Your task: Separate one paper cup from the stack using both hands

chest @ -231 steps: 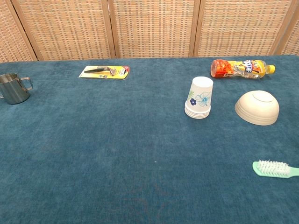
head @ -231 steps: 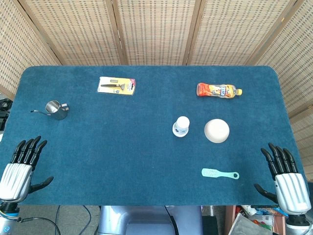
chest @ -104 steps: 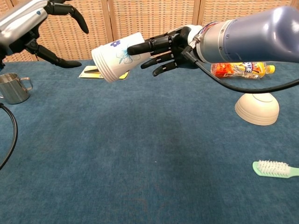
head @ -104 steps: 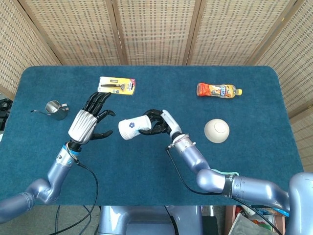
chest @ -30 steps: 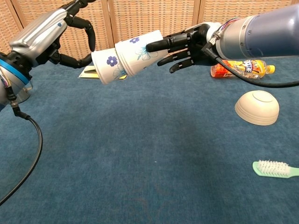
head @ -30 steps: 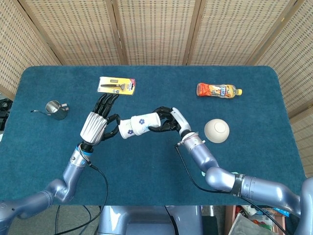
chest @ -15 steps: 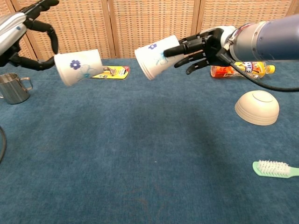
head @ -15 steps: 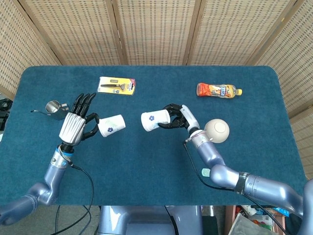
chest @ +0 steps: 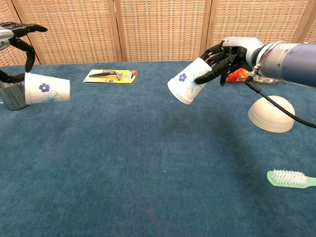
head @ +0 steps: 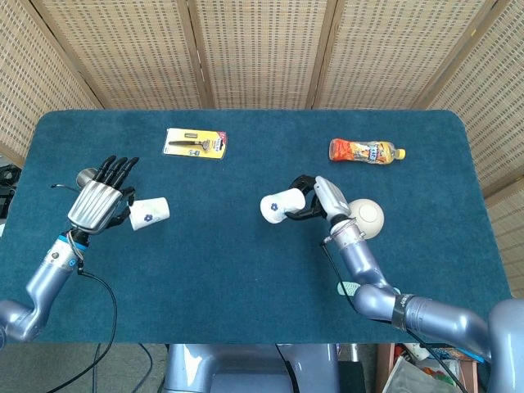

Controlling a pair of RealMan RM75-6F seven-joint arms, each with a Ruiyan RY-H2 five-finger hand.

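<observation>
My left hand (head: 97,205) (chest: 14,37) holds a single white paper cup (head: 148,213) (chest: 46,89) with a blue flower print, lying sideways above the left part of the table. My right hand (head: 318,199) (chest: 228,55) grips the rest of the cup stack (head: 282,205) (chest: 187,87), tilted with its rims pointing down-left, in the air right of centre. The two hands are far apart, with a wide gap between cup and stack.
A steel pitcher (chest: 11,95) (head: 85,177) stands just behind the left hand. A yellow packaged tool (head: 196,143) lies at the back, an orange bottle (head: 367,151) at back right. An upturned cream bowl (chest: 271,113) and a green brush (chest: 291,178) lie on the right.
Both hands have drawn further apart: the left one carried the single cup left and lower, the right one took the stack right and tipped its rims downward.
</observation>
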